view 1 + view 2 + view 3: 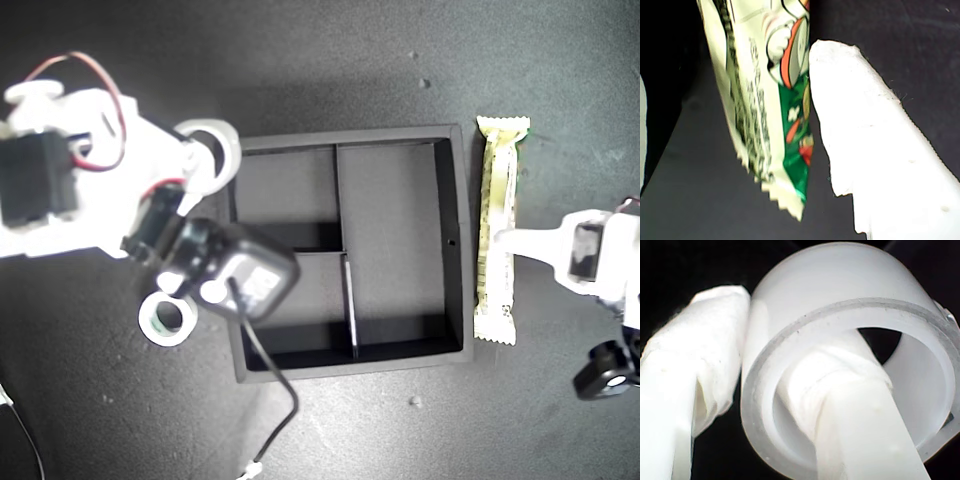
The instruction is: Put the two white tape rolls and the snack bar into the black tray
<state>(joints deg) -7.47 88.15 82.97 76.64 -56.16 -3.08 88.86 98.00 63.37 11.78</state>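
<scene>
Dark matte tabletop (330, 60) fills the exterior view, with the black tray (455, 240) sitting in the middle of it, its compartments holding nothing I can see. Along the tray's outer wall on the exterior view's right lies the snack bar (497, 230), lengthwise and just beside the wall, outside the tray. My first gripper (500, 240) reaches in from the exterior view's right, and one white finger (875, 150) rests right against the wrapper (770, 100); only that finger shows in the first wrist view, so I cannot tell whether the pincer is clenched or released.

Over on the exterior view's left, my second gripper (210, 160) has one finger (840, 395) threaded through the open centre of a white tape roll (840, 305) and the other finger (705, 355) pressed to its outer face, so the roll's wall is pinched between them. That roll (215, 140) sits at the tray's corner. The smaller tape roll (167, 318), with a greenish core, lies flat on the tabletop just off the tray's wall on the exterior view's left, partly under the arm.
</scene>
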